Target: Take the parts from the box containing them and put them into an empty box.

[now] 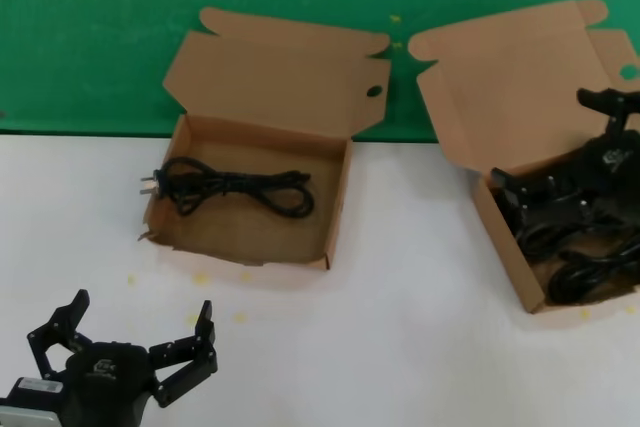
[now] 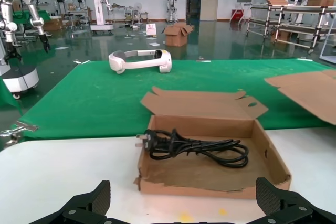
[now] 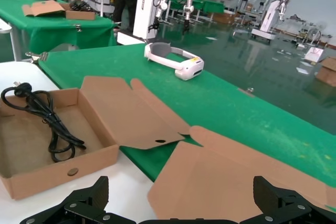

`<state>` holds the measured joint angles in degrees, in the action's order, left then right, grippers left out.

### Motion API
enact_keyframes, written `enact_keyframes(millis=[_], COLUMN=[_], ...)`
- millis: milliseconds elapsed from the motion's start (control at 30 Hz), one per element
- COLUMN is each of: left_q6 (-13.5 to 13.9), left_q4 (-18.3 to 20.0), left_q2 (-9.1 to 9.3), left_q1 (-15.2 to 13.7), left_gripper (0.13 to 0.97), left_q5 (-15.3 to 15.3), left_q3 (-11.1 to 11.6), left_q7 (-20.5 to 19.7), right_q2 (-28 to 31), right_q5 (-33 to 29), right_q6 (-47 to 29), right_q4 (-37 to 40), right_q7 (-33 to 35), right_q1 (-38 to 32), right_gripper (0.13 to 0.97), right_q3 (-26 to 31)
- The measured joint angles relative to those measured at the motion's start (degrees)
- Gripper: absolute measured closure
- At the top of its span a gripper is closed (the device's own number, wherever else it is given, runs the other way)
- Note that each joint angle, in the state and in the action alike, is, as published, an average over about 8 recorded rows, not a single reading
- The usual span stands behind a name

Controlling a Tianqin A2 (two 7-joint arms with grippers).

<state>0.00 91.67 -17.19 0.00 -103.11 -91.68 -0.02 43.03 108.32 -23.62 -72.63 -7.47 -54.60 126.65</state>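
Two open cardboard boxes, left box (image 1: 335, 209) holding one black power cord (image 1: 232, 187), right box (image 1: 505, 247) holding a tangle of cords (image 1: 585, 272) too bunched to count, two grippers, left gripper (image 1: 130, 342), right gripper (image 1: 560, 147), one white headset (image 2: 140, 60).

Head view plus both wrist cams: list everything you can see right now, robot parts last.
Torn-front box: one, brown, lid open, left of centre on the white table.
Cord: one, black, coiled, lying in the torn-front box.
Intact box: one, brown, lid open, on the table's right.
More cords: black pile in the intact box; count unclear.
Green mat: one, behind the table, under both lids.
Headset: one, white, on the mat's far side.
Left gripper: black, open, low over the table's near left.
Right gripper: black, open, over the intact box.
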Motion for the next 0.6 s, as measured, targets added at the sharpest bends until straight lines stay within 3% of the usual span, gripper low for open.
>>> enact_keyframes(millis=[200, 600], left_q6=[0.0, 0.0], left_q4=[0.0, 0.0], left_q2=[0.00, 0.00], left_q1=[0.0, 0.0], left_gripper=[0.132, 0.132], left_q5=[0.0, 0.0], left_q3=[0.0, 0.0], left_q7=[0.0, 0.0], right_q2=[1.1, -2.4], right_q5=[1.2, 0.4], right_q6=[1.7, 4.5], right_q4=[-1.6, -3.9], right_q7=[0.1, 1.0], right_q1=[2.1, 8.8], right_gripper=[0.133, 0.129], right_q3=[-0.6, -5.0])
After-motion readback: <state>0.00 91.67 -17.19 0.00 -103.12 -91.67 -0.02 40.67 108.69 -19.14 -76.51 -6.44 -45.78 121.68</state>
